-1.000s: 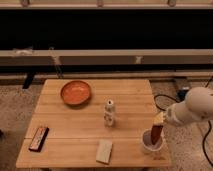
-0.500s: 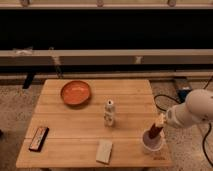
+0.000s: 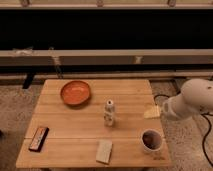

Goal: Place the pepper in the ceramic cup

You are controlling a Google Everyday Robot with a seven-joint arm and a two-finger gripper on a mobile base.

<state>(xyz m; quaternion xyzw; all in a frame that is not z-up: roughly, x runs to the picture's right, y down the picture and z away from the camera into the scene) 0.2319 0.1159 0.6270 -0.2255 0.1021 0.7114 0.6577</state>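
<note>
A: Where's the pepper [image 3: 151,138]?

B: We see it inside the ceramic cup [image 3: 151,141], table's [image 3: 75,132] 5 o'clock corner, so it's placed.

A: And the gripper [image 3: 153,112]?

B: Hanging above the cup at 12 o'clock (it's open).

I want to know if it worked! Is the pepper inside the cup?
Yes. The pepper shows dark red inside the ceramic cup; the gripper hangs above it.
</note>
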